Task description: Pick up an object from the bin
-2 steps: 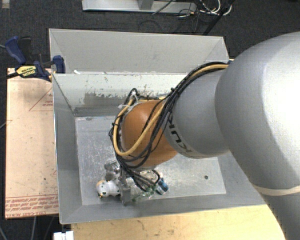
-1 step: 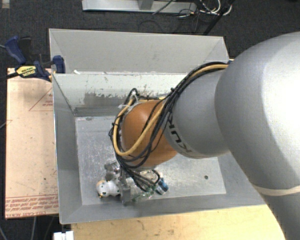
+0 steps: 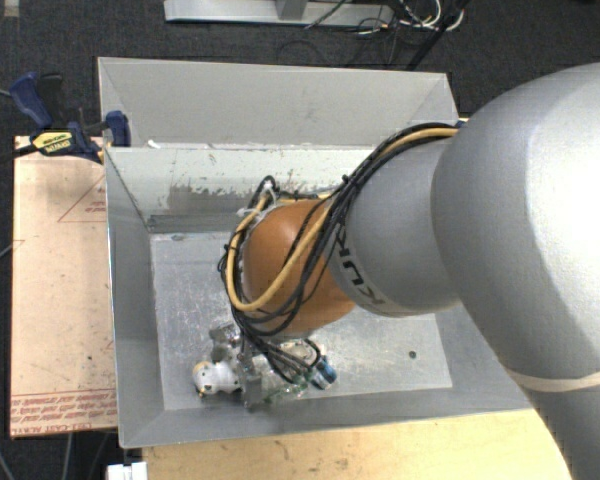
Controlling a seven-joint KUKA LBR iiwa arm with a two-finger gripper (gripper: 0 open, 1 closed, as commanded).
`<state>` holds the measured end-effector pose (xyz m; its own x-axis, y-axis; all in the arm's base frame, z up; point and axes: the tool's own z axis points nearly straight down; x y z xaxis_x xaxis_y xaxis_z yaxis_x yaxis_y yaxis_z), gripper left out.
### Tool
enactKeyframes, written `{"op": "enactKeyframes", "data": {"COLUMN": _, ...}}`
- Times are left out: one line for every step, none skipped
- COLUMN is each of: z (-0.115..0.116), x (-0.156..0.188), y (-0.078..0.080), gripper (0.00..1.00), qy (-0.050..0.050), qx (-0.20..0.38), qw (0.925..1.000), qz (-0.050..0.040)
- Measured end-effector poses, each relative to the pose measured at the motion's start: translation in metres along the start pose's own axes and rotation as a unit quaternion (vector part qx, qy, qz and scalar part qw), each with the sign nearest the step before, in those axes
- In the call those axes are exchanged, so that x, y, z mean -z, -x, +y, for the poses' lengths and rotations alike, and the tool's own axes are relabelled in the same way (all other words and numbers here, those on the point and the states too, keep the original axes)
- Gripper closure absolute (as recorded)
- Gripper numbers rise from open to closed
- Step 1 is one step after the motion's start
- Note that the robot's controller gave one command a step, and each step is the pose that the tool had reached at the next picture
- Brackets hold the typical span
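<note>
White lump [image 3: 207,377] just beside the jaws, at the bin [image 3: 130,288] front

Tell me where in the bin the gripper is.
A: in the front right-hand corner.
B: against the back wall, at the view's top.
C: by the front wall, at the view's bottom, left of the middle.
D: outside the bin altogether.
C: the gripper is low over the floor of the bin, close to its front wall and left of the middle, between a small white thing and a small blue piece.
</note>
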<state>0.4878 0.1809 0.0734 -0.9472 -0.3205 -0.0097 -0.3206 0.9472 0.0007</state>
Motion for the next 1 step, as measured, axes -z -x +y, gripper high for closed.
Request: {"op": "enactKeyframes", "data": {"z": 0.0003, "x": 0.0076, "y": -0.0014, "gripper": 1.0, "qy": 0.0, "qx": 0.0, "qw": 1.0, "qz": 0.0042}}
